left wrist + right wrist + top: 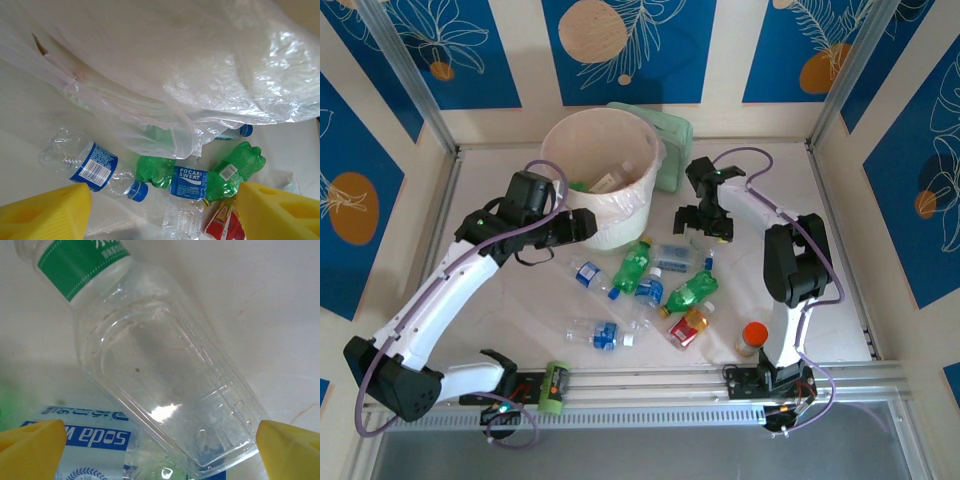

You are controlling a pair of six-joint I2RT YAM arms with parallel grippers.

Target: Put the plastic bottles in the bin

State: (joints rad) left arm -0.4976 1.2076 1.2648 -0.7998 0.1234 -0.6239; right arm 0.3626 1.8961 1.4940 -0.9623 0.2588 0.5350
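I am seeing the plastic bottles (pixel 633 265) lying scattered mid-bench (pixel 840 300), beyond the arm bases. My right gripper (pixel 703 224) is hovering, jaws spread, over a clear green-labelled bottle (pixel 165 390). My left gripper (pixel 582 228), jaws spread and empty, is sitting beside the bin (pixel 620 205), farther back.

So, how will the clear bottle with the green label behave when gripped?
The clear bottle looks empty, so probably light. Its thin glossy wall may dent or slip when squeezed. Its flat-sided body seems less apt to roll than a round one.
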